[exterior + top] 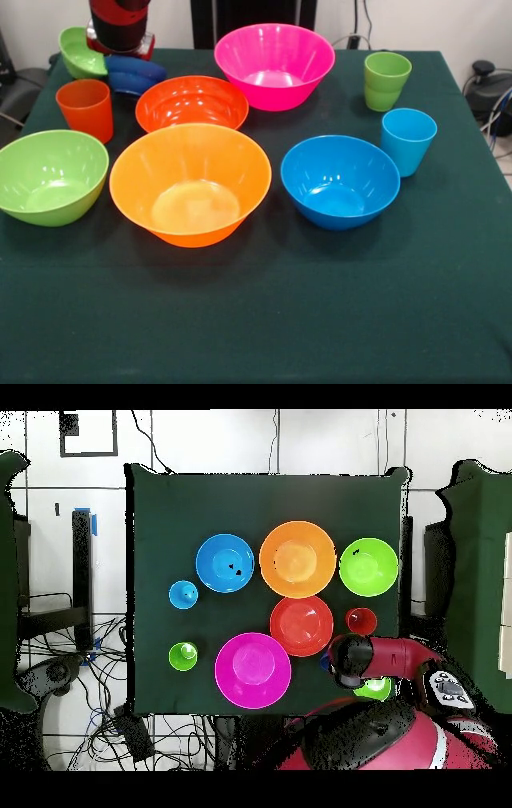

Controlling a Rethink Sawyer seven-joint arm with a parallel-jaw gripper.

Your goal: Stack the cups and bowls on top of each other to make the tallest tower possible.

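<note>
Bowls (190,184) and cups (408,140) look light, stiff, glossy, likely slippery; pinching a rim seems best. Whether the gripper (120,36) is clenched, I cannot tell.

Glossy plastic bowls (190,184), glossy plastic cups (408,140), matt cloth table (320,320)

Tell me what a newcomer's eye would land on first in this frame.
Probably the large orange bowl at the middle of the dark green table, with the large pink bowl behind it, nearer the robot. Nothing is stacked yet: bowls and cups stand spread out and mostly upright. The arm hangs over the far corner above the small green bowl and small dark blue bowl.
</note>
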